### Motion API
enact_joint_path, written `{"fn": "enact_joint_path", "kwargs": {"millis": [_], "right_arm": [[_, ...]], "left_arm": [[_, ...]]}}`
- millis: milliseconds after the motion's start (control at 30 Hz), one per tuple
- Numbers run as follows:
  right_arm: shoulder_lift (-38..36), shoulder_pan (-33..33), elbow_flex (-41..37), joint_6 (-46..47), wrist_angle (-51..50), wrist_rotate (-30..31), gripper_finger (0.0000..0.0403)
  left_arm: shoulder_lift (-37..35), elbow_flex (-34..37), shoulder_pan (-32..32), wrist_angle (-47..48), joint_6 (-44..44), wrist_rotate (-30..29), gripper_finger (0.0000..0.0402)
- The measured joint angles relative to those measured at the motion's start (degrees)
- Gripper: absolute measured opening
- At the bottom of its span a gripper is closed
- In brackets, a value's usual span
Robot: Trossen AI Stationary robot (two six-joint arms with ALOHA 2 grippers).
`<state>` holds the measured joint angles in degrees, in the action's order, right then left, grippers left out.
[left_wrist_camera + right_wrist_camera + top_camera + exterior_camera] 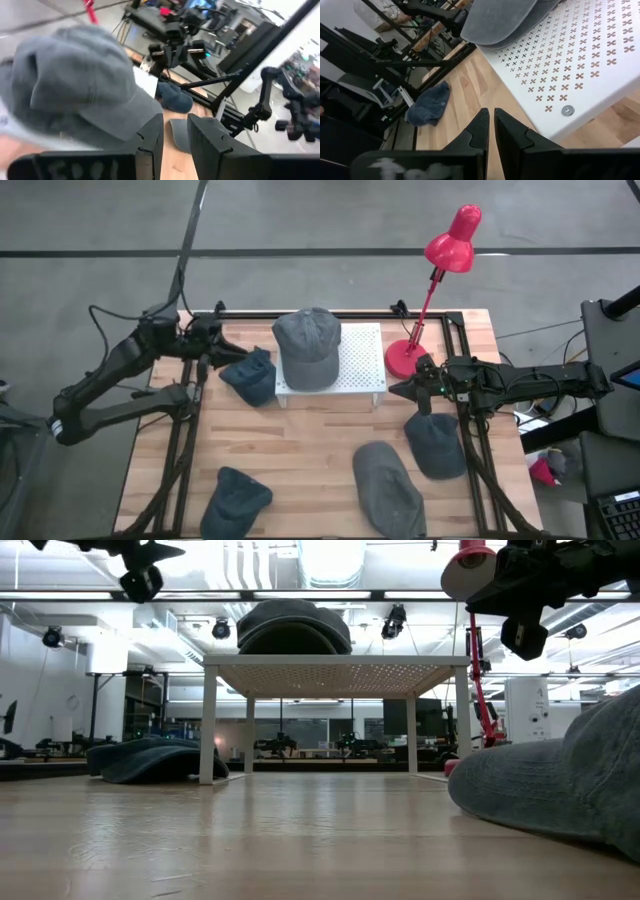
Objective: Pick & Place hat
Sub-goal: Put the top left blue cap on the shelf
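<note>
Both sets of jaws hold nothing. The right gripper (pixel 411 390) has its jaws shut. The left gripper (pixel 216 352) has its jaws a little apart. The hat (pixel 306 347) sits on the white stand (pixel 362 362), at 12 o'clock on the worktop (pixel 300 450). The left gripper is at its 9 o'clock, the right one at its 2 o'clock. Four more hats lie on the worktop. A red lamp (pixel 440 275) stands at 2 o'clock.
</note>
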<state>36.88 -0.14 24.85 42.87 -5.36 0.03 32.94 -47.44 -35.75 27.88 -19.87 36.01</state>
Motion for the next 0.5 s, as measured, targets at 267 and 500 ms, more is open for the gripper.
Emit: {"fn": "enact_joint_path", "kwargs": {"millis": [267,500], "right_arm": [[0.0,0.0,0.0,0.0,-0.3,0.0,0.0027],[0.0,0.0,0.0,-3.2,-0.3,-0.1,0.0027]], "left_arm": [[-0.3,0.0,7.7,3.2,-9.5,-6.3,0.0083],[-0.3,0.0,14.7,4.7,-10.9,-14.5,0.0068]]}}
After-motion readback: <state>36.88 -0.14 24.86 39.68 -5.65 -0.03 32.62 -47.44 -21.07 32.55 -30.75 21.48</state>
